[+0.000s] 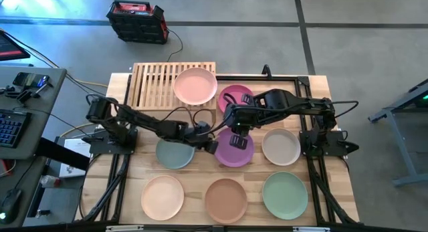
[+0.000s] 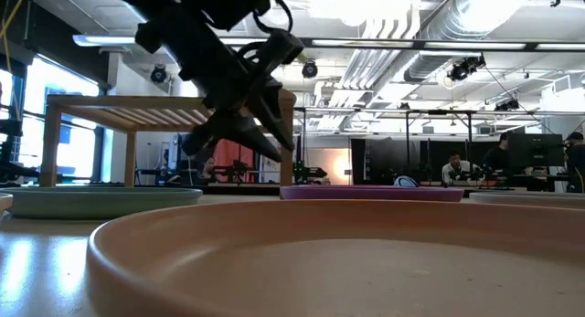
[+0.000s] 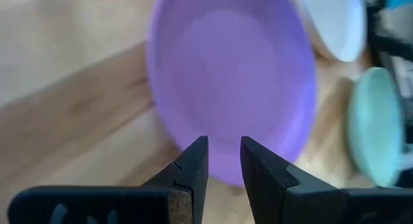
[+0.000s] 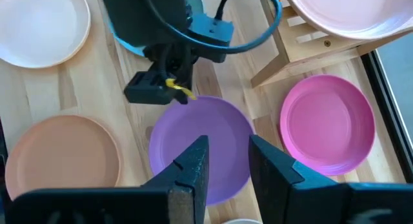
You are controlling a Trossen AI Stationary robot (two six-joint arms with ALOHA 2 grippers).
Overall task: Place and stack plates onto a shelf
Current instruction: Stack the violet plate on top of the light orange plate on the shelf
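Observation:
A purple plate (image 1: 234,150) lies flat on the tabletop at mid-table. My left gripper (image 3: 224,161) hangs open just over its left rim, slanting down at it, and also shows in the low view (image 2: 260,143) above the table. My right gripper (image 4: 229,164) stands open, high above the same purple plate (image 4: 200,146). A pale pink plate (image 1: 195,85) rests on the right end of the slatted shelf (image 1: 157,83). A magenta plate (image 1: 235,98) lies on the table next to the shelf.
More plates lie flat on the table: grey-teal (image 1: 175,154), cream (image 1: 281,146), peach (image 1: 162,196), brown (image 1: 226,200) and mint green (image 1: 285,195). The shelf's left half shows bare slats. People sit at desks in the room beyond the table (image 2: 452,169).

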